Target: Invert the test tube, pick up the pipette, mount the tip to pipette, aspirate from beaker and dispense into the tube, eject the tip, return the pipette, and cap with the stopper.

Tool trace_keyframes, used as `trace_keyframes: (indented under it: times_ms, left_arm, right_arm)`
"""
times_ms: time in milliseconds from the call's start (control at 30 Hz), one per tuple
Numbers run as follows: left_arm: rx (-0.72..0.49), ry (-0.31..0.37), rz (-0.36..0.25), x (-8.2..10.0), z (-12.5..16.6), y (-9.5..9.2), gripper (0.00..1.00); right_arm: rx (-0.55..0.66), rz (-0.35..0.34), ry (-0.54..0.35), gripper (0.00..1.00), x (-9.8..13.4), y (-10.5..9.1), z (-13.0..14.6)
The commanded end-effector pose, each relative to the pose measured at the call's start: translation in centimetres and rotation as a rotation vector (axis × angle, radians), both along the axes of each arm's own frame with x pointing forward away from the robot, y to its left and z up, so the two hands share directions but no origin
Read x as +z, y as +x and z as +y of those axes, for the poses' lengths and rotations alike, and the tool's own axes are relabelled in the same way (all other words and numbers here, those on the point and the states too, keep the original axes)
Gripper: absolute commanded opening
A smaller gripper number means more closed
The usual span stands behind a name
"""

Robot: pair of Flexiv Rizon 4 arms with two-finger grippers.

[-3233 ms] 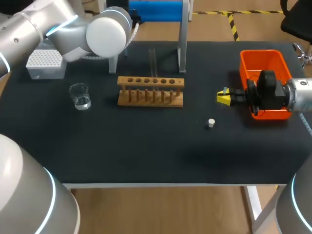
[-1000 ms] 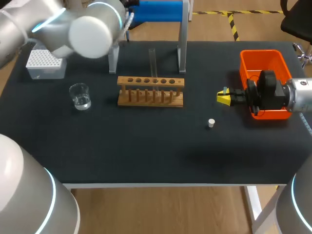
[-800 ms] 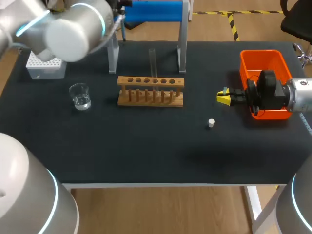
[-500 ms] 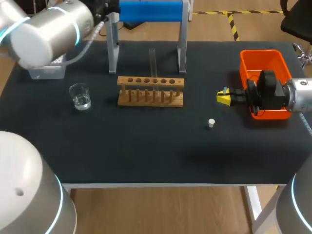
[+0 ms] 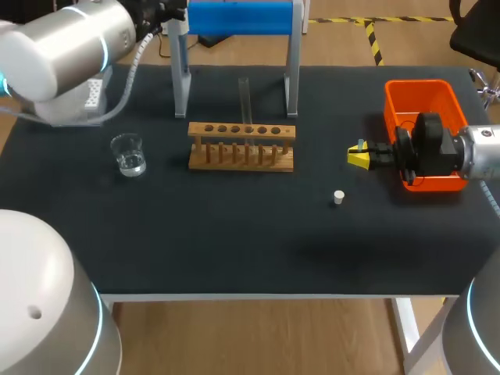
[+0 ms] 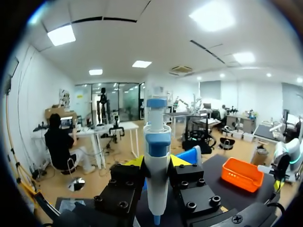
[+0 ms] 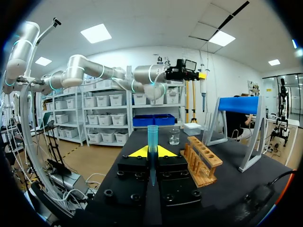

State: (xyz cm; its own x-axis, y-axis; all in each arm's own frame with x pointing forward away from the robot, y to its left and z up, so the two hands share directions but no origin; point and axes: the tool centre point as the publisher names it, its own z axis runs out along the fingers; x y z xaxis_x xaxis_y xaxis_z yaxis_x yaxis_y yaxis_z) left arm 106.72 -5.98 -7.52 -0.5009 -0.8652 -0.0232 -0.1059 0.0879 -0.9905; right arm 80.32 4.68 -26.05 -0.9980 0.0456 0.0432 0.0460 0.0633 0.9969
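- The left gripper (image 6: 157,161) is up high at the far left, beside the blue-topped stand (image 5: 238,17). Its fingers are closed tight on a white and blue plastic pipette (image 6: 156,156), which it holds upright.
- The right gripper (image 5: 359,157) is on the right, just left of the orange plastic bin (image 5: 418,98). Its fingers pinch a blue pipette tip (image 7: 152,137) that stands upright.
- Picking up the pipette looks done. I think putting on a tip comes next.
- The white box of tips (image 5: 94,94) is at the far left, partly hidden by the left arm. The pipette's bottom end must come straight down onto the tip in the right gripper and press.
- The small glass beaker of water (image 5: 128,153) stands left of the wooden rack (image 5: 241,145). The little white stopper (image 5: 338,197) lies near the right gripper.
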Motion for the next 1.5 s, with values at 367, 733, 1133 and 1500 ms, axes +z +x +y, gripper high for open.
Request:
trace_keyframes:
  times_ms: [367,733,1133,1500]
  left_arm:
    - [-0.635,0.125,-0.012,6.4,-3.0,-8.7,0.0]
    - [-0.844,0.051,-0.039,7.3,-6.1,-12.8,0.0]
    - [-1.119,0.0,-0.043,7.2,-9.5,-16.7,0.0]
    - [-1.194,0.003,-0.048,7.2,-10.0,-17.4,0.0]
  right_arm:
    - [0.002,0.0,-0.001,0.0,0.0,0.0,-0.1]
    - [0.002,0.0,-0.001,0.0,0.0,0.0,-0.1]
    - [0.002,0.0,-0.001,0.0,0.0,0.0,-0.1]
    - [0.002,0.0,-0.001,0.0,0.0,0.0,-0.1]
